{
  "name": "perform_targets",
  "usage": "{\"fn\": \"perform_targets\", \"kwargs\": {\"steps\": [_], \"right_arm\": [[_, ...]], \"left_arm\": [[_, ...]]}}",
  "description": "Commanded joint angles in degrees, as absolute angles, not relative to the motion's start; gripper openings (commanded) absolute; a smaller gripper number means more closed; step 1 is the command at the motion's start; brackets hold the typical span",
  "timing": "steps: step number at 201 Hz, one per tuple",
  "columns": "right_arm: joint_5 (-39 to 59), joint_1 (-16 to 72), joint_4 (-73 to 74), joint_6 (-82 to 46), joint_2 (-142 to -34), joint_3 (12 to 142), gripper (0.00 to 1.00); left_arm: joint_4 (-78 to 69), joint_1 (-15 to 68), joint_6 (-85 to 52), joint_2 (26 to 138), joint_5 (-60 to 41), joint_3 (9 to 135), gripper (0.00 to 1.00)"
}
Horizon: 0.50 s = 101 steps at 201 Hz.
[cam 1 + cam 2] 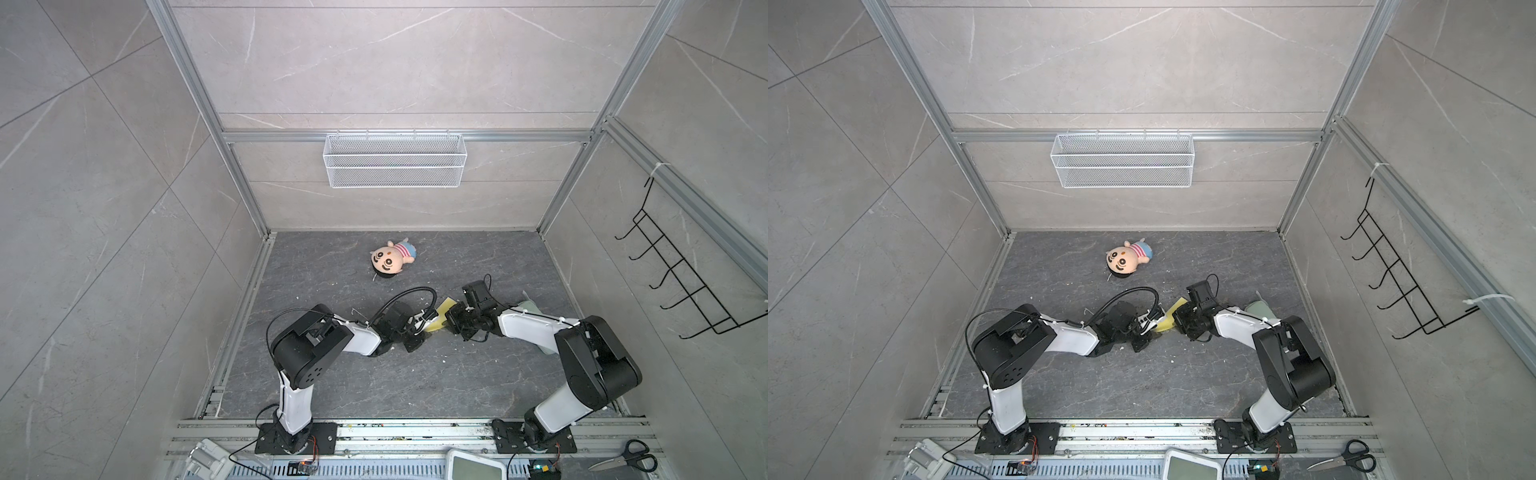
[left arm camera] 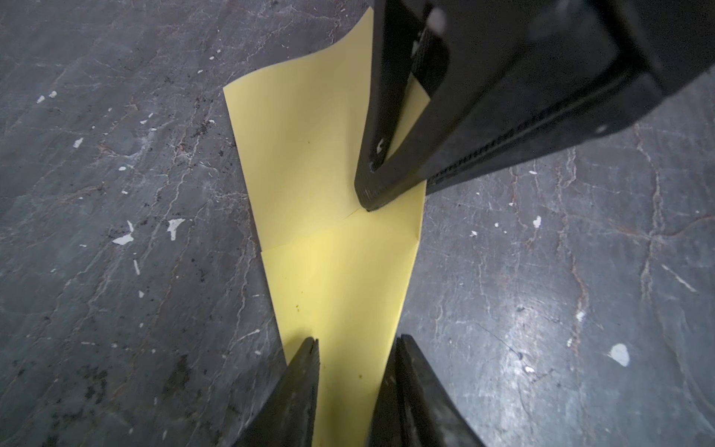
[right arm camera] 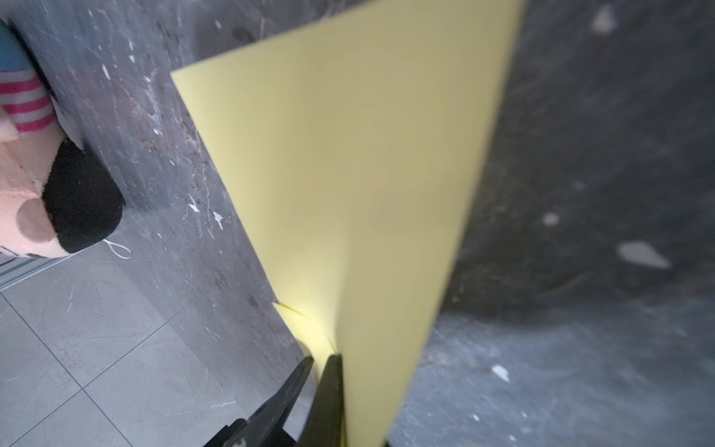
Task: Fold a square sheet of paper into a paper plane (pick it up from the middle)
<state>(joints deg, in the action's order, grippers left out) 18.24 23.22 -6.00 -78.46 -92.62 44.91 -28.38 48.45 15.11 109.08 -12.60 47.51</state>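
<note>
Dark tabletop (image 1: 374, 374), right gripper (image 3: 323, 360) pinching paper plane (image 2: 309, 154), left gripper (image 2: 358, 340) parted

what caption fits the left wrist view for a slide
half-folded paper plane, left gripper open over one end, right gripper shut on a fold

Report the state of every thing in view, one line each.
paper sheet: partly folded, held up off the table, one flap lifted.
right gripper: shut on the sheet's lifted flap.
left gripper: open, jaws apart over the sheet.
plush doll: lying face up.
wire basket: hanging, looks empty.
scissors: closed, lying flat.
</note>
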Motion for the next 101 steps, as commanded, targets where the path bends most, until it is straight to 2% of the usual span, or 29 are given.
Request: {"fn": "perform_targets", "kwargs": {"steps": [1,35,60,84,101], "right_arm": [[18.8,23.0,-6.2,-78.8,-92.3,46.4,0.08],[18.7,23.0,-6.6,-78.7,-92.2,46.5,0.09],[18.5,23.1,-6.9,-78.5,-92.1,46.4,0.13],[18.1,22.7,-7.8,-77.6,-91.3,46.7,0.26],[16.7,22.3,-10.2,-75.7,-90.1,47.5,0.4]], "left_arm": [[-28.8,48.8,16.9,109.3,-13.2,49.2,0.36],[-29.4,48.8,16.9,109.2,-12.6,48.9,0.29],[-29.4,48.7,16.5,109.1,-12.6,48.7,0.23],[-29.5,48.8,16.3,108.6,-12.5,48.2,0.17],[-28.7,48.8,16.0,108.0,-12.5,48.3,0.14]]}}
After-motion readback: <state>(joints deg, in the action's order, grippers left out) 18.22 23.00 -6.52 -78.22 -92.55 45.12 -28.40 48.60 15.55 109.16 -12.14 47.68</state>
